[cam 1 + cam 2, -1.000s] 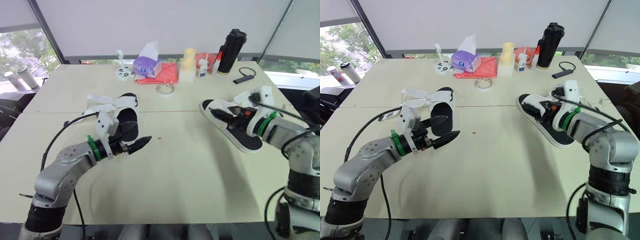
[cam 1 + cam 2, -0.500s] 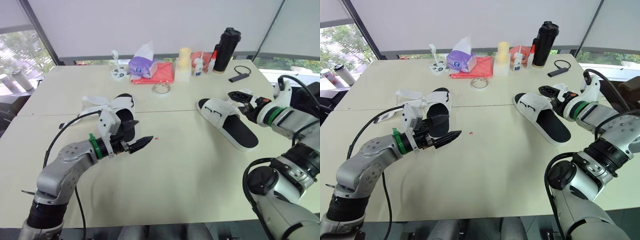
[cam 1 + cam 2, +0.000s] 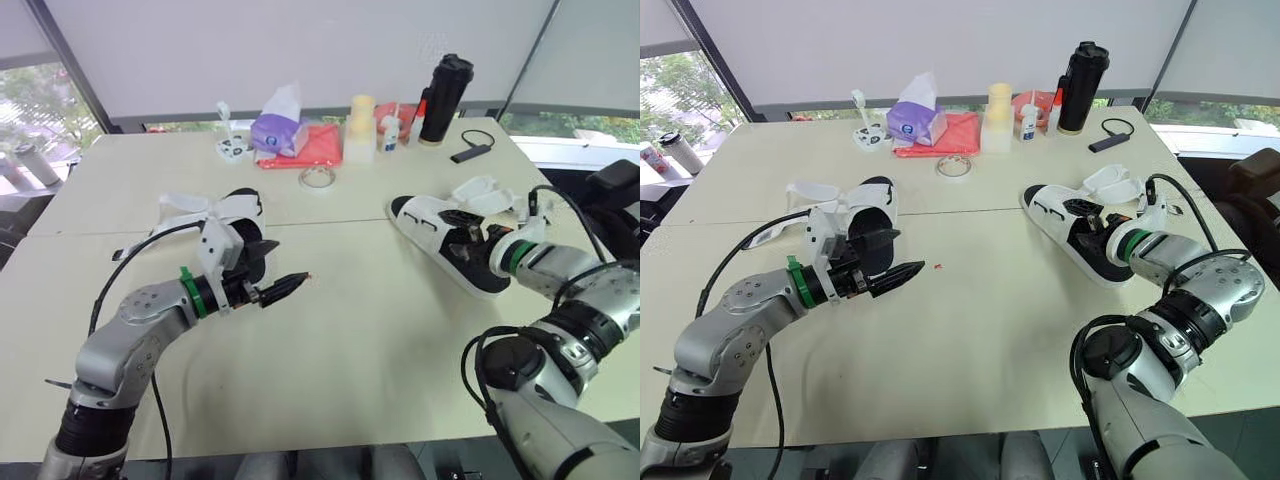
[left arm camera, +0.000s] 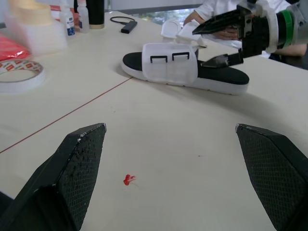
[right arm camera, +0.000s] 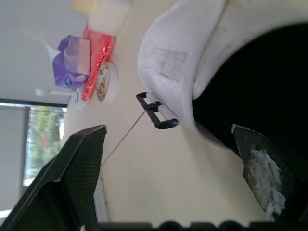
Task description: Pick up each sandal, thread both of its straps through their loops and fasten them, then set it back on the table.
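Plainly little of the job is done: both sandals lie flat on the table (image 3: 380, 340) with straps loose. The right sandal (image 3: 428, 222) sits toward the right side, its straps (image 3: 480, 190) flopped open on its far right, and its two black loops (image 4: 161, 58) stand empty. The left sandal (image 3: 240, 210) rests further left, with its own straps splayed out to the left. Lifting, threading, fastening and setting down all remain for each.

The right gripper (image 4: 202, 45) hangs over the right sandal's black footbed, fingers spread wide and holding nothing. The left gripper (image 3: 910, 250) hovers just near of the left sandal, likewise spread and empty.

Half a second ago the right gripper was out by the loose straps, and it has since come back in over the footbed. The left gripper has hardly stirred, and neither sandal has left the table.
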Robot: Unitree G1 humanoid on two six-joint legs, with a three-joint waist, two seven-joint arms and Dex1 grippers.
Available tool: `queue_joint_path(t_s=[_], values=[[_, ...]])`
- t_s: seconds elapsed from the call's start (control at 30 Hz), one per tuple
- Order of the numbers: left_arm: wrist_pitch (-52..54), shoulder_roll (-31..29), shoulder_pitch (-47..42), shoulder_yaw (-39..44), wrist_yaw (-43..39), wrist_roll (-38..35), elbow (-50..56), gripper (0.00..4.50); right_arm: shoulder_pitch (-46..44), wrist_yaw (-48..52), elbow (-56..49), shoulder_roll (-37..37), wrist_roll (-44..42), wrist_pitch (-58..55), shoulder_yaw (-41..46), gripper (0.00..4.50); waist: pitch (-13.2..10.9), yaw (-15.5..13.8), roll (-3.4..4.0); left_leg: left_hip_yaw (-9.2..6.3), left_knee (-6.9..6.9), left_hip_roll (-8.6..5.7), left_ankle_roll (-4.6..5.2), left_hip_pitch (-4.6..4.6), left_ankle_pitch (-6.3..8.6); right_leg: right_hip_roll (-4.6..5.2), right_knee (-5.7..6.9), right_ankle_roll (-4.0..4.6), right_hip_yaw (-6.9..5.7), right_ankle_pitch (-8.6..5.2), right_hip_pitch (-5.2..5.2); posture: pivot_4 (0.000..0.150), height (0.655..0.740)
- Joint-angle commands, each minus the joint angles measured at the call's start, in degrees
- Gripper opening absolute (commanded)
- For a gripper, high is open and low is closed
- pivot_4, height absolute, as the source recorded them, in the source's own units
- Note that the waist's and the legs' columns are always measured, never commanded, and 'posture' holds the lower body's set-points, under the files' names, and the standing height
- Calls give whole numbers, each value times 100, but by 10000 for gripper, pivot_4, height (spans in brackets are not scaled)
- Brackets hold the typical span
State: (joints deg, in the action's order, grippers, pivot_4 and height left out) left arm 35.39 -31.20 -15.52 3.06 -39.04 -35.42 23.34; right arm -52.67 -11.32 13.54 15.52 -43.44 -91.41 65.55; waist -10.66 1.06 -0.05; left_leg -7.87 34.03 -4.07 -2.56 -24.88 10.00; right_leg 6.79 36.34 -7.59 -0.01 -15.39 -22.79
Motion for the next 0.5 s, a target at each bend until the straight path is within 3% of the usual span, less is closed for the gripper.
queue_joint_path(t_s=[0.03, 0.5], values=[[-116, 7, -22, 117, 63, 1, 218, 45000, -150, 114, 197, 72, -12, 334, 52, 44604, 0, 6, 0, 0, 0, 0, 0, 0, 0, 0, 0, 0, 0, 0, 0, 1500, 7400], [-96, 51, 19, 108, 260, -18, 413, 45000, -339, 831, 1850, 352, -114, 2173, -746, 44604, 0, 21, 0, 3, 0, 1, 0, 4, 0, -1, 3, -2, 1, 1, 1, 1500, 7400]])
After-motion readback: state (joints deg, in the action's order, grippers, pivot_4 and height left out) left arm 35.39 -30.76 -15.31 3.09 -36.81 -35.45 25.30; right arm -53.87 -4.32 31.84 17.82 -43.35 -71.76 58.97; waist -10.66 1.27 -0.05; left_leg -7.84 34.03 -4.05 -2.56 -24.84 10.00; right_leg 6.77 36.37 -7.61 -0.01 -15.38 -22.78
